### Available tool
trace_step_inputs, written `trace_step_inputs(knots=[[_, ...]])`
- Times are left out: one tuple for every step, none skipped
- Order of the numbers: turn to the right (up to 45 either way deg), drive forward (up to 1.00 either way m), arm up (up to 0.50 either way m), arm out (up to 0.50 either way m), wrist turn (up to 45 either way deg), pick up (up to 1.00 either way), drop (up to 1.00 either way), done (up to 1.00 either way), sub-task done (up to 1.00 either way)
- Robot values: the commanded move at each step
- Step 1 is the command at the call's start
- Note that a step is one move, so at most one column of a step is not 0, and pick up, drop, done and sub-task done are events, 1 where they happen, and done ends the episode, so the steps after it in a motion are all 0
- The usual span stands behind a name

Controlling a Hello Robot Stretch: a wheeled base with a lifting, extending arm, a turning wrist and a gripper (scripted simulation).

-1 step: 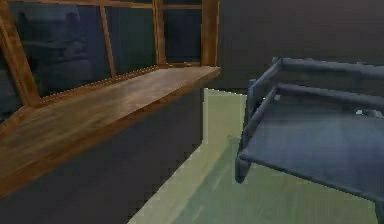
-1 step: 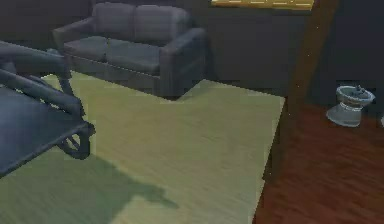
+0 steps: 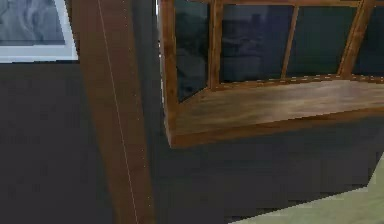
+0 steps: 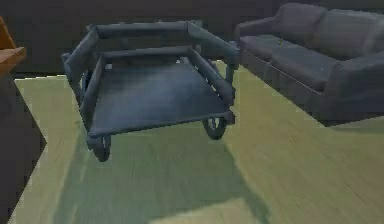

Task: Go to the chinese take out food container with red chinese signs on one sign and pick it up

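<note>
now, step: search and approach; no grasp begun, by my judgement.
next move: turn the base off the brown wooden bay window with dark panes (image 3: 270,45) and scan the room.
chinese take out food container: place cannot be told.
jaws: cannot tell their state.
nearby: 1 dark blue railed cart on wheels (image 4: 150,95).
cut off: dark grey cushioned sofa (image 4: 320,55); white-framed picture (image 3: 30,25); orange-brown wooden corner (image 4: 8,55), unidentifiable.

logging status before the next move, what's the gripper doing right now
gripper: cannot be told from these pictures.
On the arm's side stand a wheeled cart and a dark sofa.
</note>
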Motion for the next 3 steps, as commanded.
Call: trace_step_inputs(knots=[[-45.0,0.0,0.0,0.0,0.0,0.0,0.0,0.0,0.0],[-45.0,0.0,0.0,0.0,0.0,0.0,0.0,0.0,0.0],[-33.0,0.0,0.0,0.0,0.0,0.0,0.0,0.0,0.0]])
